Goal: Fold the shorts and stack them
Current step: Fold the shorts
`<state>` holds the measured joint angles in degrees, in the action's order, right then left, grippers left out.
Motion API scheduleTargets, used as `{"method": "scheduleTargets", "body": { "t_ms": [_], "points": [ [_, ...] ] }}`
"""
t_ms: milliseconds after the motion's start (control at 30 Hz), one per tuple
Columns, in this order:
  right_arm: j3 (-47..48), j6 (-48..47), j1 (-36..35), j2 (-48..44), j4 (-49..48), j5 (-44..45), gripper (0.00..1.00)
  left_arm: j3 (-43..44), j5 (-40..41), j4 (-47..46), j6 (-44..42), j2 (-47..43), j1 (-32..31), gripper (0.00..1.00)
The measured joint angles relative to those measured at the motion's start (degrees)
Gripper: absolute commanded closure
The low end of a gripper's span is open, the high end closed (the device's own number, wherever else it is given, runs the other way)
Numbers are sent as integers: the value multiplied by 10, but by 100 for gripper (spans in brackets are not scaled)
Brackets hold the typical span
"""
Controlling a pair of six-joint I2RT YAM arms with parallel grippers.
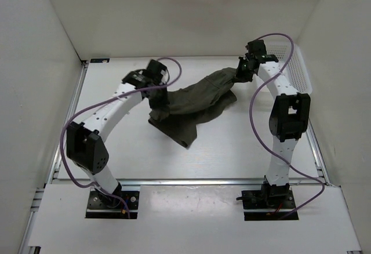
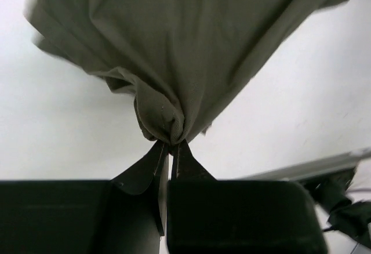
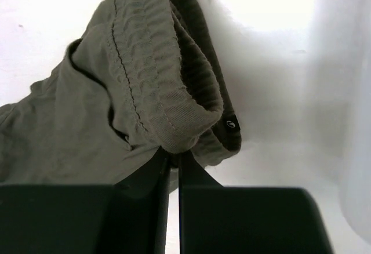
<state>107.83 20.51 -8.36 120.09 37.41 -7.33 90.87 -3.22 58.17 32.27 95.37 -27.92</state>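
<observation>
Both jaws clamped on olive shorts (image 1: 197, 100), draped over white table (image 1: 232, 155), white walls (image 1: 174, 16), mesh basket (image 1: 298, 68) at right.

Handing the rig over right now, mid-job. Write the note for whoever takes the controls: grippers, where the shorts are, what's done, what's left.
Left gripper: shut on a bunched pinch of the shorts.
Right gripper: shut on the elastic waistband.
Shorts: strung between the two grippers over the middle of the table, with the lower fabric sagging toward it; wrinkled, not folded.
White mesh basket: far right, beside the right arm.
Done: both grips taken.
Left: spread the shorts flat, fold them, stack them. No folded stack is in view.
</observation>
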Motion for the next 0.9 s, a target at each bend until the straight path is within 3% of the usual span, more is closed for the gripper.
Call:
{"method": "scheduleTargets", "body": {
  "t_ms": [200, 533, 600, 667, 700, 733, 833, 900],
  "points": [
    [-66, -2, -2, -34, -1, 29, 100, -42, 22, -3, 43, 36, -81, 90],
    [-121, -1, -3, -43, 4, 64, 100, -89, 41, -15, 66, 63, -129, 90],
    [-121, 0, -3, -43, 4, 69, 90, -104, 40, -16, 69, 60, -148, 90],
    [-121, 1, -3, -46, 4, 72, 70, -116, 37, -17, 72, 57, -166, 74],
    [-121, 3, -3, -46, 4, 72, 48, -120, 35, -16, 73, 56, -173, 60],
    [-121, 5, -3, -47, 4, 72, 44, -122, 32, -17, 74, 56, -181, 23],
    [-121, 5, -3, -48, 5, 70, 35, -123, 25, -17, 75, 55, -202, 9],
    [-121, 5, -6, -49, 5, 68, 35, -123, 24, -17, 76, 55, -213, 9]
  ]
}}
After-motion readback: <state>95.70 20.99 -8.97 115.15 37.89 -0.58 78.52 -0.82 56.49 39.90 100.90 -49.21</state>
